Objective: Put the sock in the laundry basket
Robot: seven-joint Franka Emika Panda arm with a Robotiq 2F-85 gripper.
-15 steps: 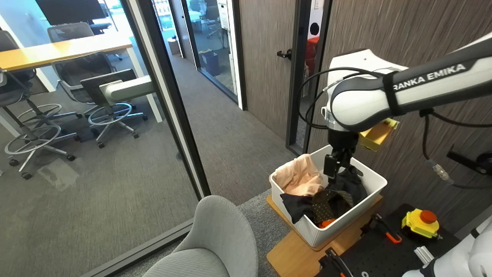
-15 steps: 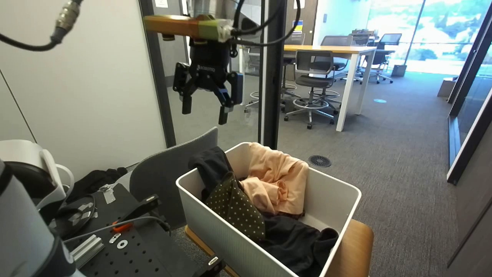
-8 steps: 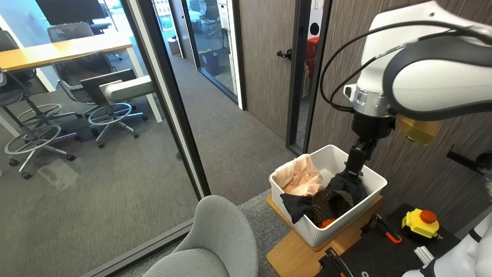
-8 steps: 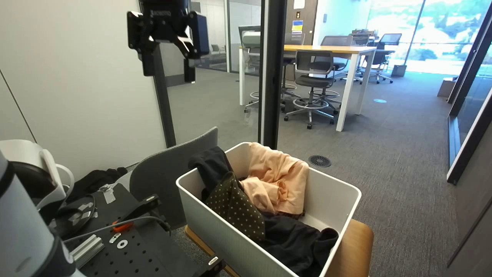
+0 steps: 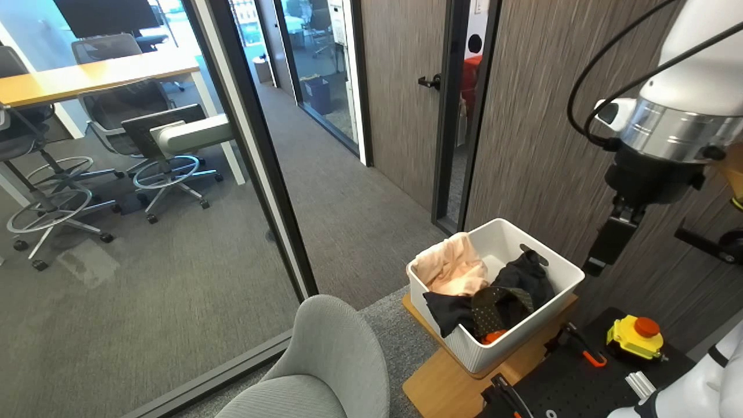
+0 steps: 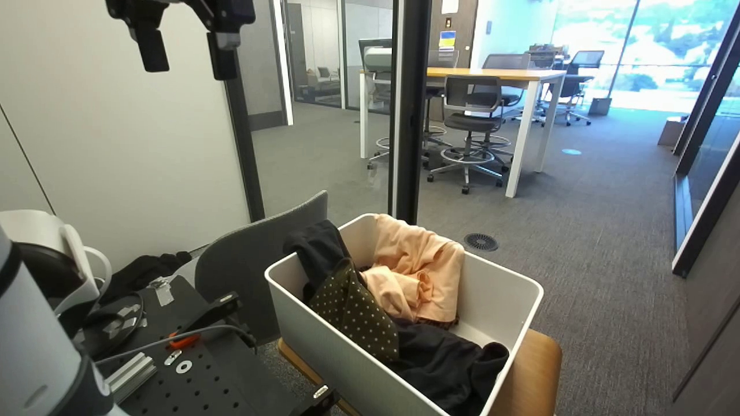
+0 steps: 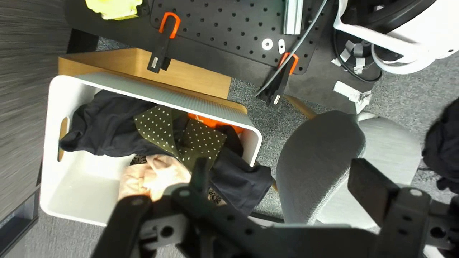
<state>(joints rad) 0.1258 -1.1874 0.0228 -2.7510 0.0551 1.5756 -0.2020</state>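
Note:
The sock, a dark olive-brown cloth with white dots, lies folded inside the laundry basket, as both exterior views (image 5: 486,313) (image 6: 354,312) and the wrist view (image 7: 200,141) show. The laundry basket is a white bin, seen in both exterior views (image 5: 455,342) (image 6: 503,289) and the wrist view (image 7: 86,179). My gripper (image 6: 189,60) is open and empty, well above the basket's height and off to one side of it. In the wrist view its fingers (image 7: 281,172) stand wide apart with nothing between them. It also shows side-on in an exterior view (image 5: 601,258).
A peach-orange cloth (image 6: 419,266) and black garments (image 6: 445,358) share the basket; one black piece hangs over its rim. The basket stands on a wooden seat (image 6: 540,370). A grey chair (image 5: 342,348) and a black perforated table (image 7: 229,21) with clamps are beside it.
My open gripper has moved up and away from the basket, leftward in the exterior view facing the window and rightward in the view with the door. The clothes in the basket have not moved.

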